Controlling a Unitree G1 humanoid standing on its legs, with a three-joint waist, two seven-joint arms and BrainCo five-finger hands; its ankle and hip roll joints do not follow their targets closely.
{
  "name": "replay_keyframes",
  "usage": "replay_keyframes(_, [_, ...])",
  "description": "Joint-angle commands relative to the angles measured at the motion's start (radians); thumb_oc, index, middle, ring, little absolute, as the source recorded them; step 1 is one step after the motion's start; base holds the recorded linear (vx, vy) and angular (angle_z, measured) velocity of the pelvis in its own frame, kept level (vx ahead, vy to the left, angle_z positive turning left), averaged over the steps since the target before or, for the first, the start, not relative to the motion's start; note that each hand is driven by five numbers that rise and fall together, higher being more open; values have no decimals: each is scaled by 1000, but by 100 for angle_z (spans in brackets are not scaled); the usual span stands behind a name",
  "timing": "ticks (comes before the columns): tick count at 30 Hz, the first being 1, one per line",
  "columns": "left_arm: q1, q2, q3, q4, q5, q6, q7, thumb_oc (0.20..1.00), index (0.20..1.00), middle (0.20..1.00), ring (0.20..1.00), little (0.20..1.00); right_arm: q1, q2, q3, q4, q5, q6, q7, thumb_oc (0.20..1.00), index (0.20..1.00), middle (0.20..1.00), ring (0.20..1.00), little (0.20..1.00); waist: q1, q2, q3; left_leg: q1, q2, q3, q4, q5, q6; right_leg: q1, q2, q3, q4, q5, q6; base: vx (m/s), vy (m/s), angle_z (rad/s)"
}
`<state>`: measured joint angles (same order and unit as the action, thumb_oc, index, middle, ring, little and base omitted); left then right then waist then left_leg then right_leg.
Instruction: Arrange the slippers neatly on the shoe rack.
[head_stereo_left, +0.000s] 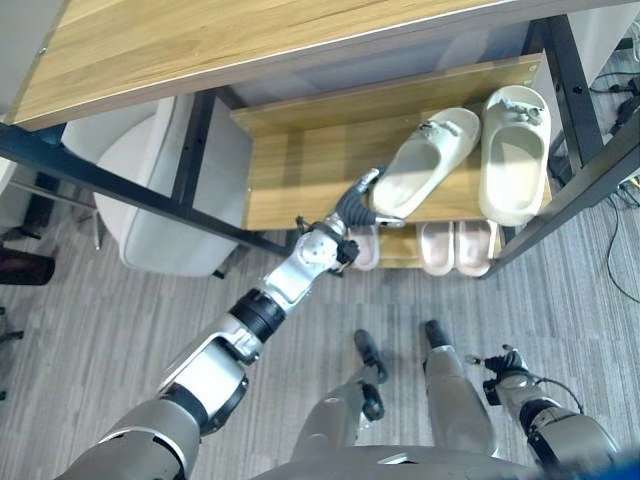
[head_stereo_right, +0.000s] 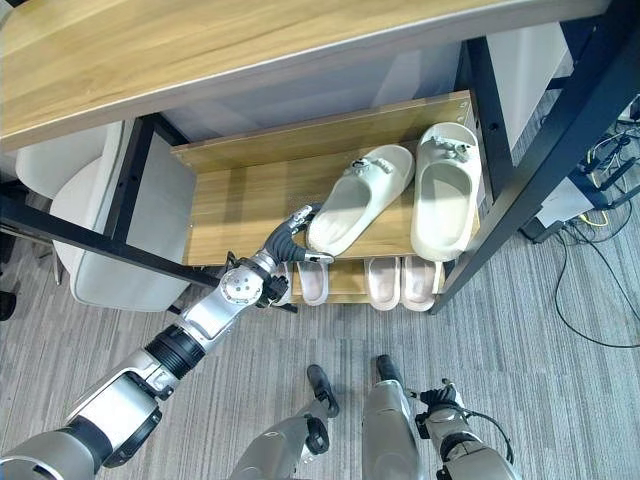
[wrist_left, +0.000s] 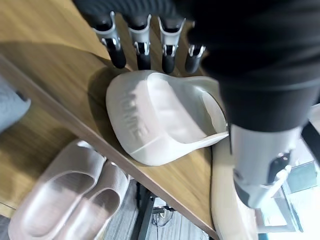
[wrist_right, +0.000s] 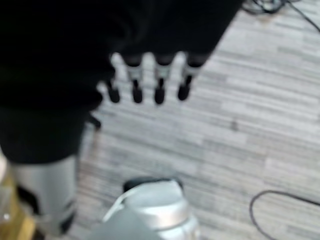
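Two cream slippers lie on the rack's upper wooden shelf. The right one points straight in; the left one lies slanted, its heel at the shelf's front edge. My left hand is at that heel. In the left wrist view its straight fingers reach past one side of the heel and the thumb lies along the other side, so the hand is open. My right hand hangs low at the right over the floor, fingers relaxed, holding nothing.
Pink slippers sit side by side on the lower shelf. A wooden tabletop on black frame legs overhangs the rack. A white chair stands to the left. Cables lie on the floor at right.
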<state>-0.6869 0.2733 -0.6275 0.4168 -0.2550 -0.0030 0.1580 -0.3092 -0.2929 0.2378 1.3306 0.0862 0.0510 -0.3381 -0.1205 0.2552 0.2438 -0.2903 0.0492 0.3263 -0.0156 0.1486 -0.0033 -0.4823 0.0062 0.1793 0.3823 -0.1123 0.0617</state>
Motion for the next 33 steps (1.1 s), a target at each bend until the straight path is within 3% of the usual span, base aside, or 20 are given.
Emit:
replay_keyframes(1, [-49,-81,15,60,-54,-31,19,1000,1000,1000,1000,1000,-12,-17,66,-3,10,9,-22,1000,1000,1000,1000,1000,-29,24,1,-46,8,-129,59,-68,-37,-16,-40,-52,-76,71,23,0,0,0])
replay_keyframes(26, [-130,-178,-71,65,-263,-43,59,1000,1000,1000,1000,1000,-54,-14,113,-2,22,29,-32,1000,1000,1000,1000,1000,-39,10,12,-37,17,-134,64,-65,-40,-1,-36,-58,-75,71,23,0,0,0])
replay_keyframes(33, [-130,-187,-83,62,-267,-38,58,1000,1000,1000,1000,1000,-63,-11,121,-4,24,32,-31,1000,1000,1000,1000,1000,-37,3,12,-29,18,-135,61,-64,-40,8,-36,-60,-80,71,23,0,0,0])
